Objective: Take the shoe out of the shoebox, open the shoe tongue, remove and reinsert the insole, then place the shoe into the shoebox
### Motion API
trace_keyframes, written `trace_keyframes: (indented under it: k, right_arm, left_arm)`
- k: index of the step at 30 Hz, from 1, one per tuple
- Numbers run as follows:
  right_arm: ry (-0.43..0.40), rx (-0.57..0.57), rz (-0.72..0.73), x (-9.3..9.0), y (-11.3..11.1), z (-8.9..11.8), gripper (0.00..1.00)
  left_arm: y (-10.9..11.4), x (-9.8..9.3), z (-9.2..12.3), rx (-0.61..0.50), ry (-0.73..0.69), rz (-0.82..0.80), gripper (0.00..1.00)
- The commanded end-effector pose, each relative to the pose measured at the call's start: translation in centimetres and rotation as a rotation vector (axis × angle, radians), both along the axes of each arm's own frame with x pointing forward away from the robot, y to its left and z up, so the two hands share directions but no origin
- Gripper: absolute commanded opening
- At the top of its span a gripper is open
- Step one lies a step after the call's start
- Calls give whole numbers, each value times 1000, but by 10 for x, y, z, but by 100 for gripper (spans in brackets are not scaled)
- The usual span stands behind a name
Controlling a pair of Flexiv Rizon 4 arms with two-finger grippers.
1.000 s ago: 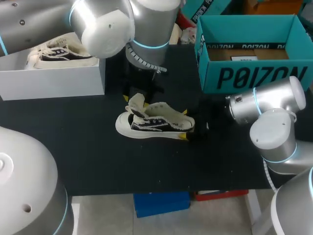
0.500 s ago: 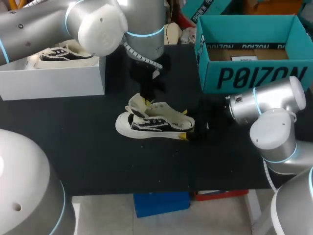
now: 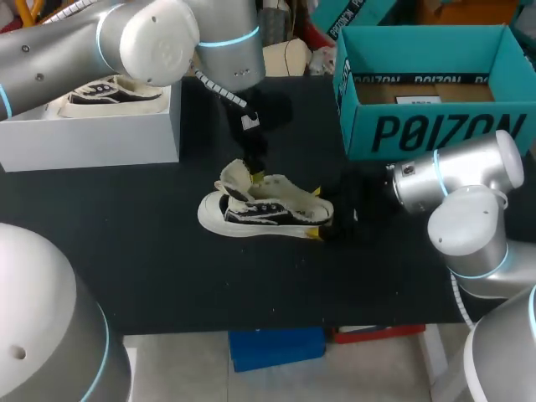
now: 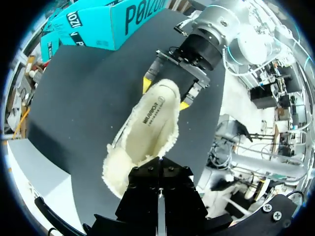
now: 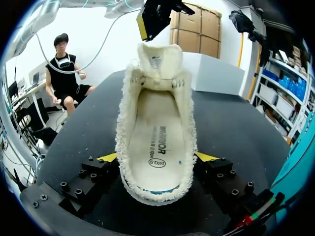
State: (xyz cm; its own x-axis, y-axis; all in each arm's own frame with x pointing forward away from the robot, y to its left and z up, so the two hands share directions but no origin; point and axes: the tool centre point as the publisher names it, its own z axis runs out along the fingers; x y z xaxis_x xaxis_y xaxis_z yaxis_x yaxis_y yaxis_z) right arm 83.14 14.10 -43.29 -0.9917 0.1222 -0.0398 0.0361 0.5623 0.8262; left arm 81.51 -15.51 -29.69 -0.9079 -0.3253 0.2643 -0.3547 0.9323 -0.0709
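Standing in the middle of the bench (image 3: 167,276), head view, the shoe (image 3: 268,209) has its heel (image 3: 303,209) clamped in the right gripper (image 3: 314,212). The left gripper (image 3: 254,172) hangs at the tongue (image 3: 234,177) (wide or narrow, I cannot tell). The shoebox (image 3: 419,126) sits at the far right corner. Left wrist: the insole (image 4: 152,113) lies inside. Right wrist: yellow tips (image 5: 109,157) touch both heel sides.

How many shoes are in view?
2. One shoe lies on the table, heel in the right pincer; a second shoe sits in the white box. The teal box may hide more.
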Motion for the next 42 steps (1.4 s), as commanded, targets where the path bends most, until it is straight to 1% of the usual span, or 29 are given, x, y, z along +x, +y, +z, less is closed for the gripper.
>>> trace_keyframes:
  k: [1,2,3,7,13,21,26,30,42]
  right_arm:
    - [3,-2,0,0,-1,-1,0]
    - [3,-2,0,0,-1,-1,0]
    - [3,-2,0,0,-1,-1,0]
    - [3,-2,0,0,-1,-1,0]
    - [3,-2,0,0,-1,-1,0]
    - [3,-2,0,0,-1,-1,0]
    - [3,-2,0,0,-1,-1,0]
    - [3,-2,0,0,-1,-1,0]
    - [3,-2,0,0,-1,-1,0]
  left_arm:
    - [-9,11,1,26,-31,-106,0]
    - [-9,13,1,29,-43,-119,0]
    - [-10,14,0,9,-45,-143,0]
    - [-12,21,-5,-49,-23,-138,0]
    - [-17,27,-25,-96,8,-167,0]
    - [-30,34,-47,-93,42,-202,0]
    - [-33,35,-59,-100,70,-234,0]
    - [-34,32,-65,-116,75,-304,0]
    - [-34,32,-66,-110,73,-301,0]
